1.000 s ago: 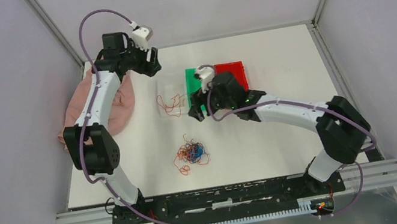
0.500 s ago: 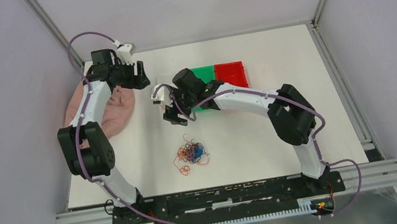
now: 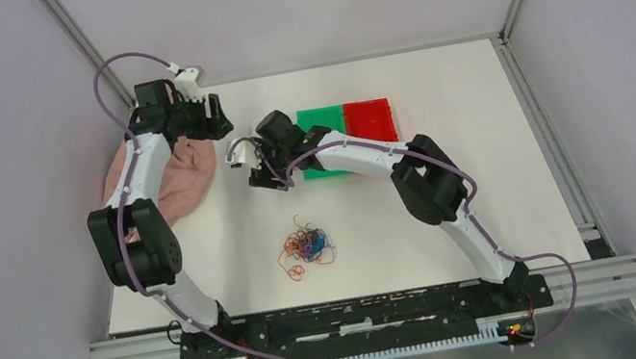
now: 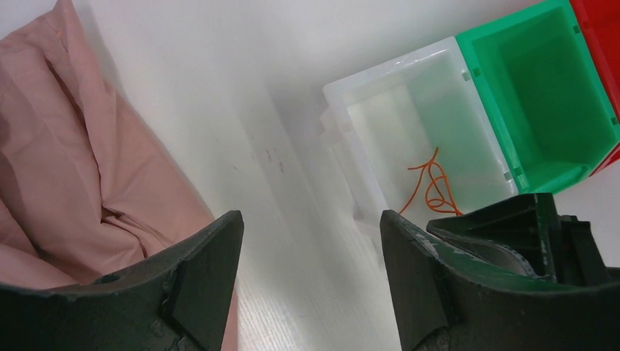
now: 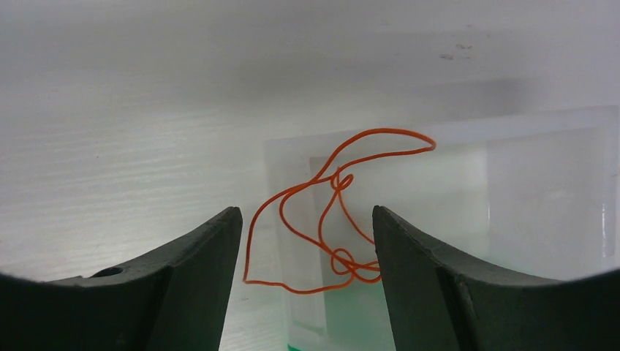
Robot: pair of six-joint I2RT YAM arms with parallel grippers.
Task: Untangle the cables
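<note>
Nearest us on the white worktop (image 3: 502, 139) lies the knot of orange-red, blue and dark curly wires (image 3: 306, 247), at 6 o'clock from the right claw (image 3: 261, 177). That claw hangs with its fingers spread over the clear plastic bin (image 4: 380, 110), which holds one loose orange-red wire (image 5: 340, 219). Its wrist view frames that wire between the fingers, while the top view hides it under the arm. At that bin's 3 o'clock sits a green plastic bin (image 3: 321, 120), then a red plastic bin (image 3: 369, 117). Farthest, the left claw (image 3: 215, 122) is released and holds nothing, beside the crumpled pink cloth (image 3: 187, 177).
</note>
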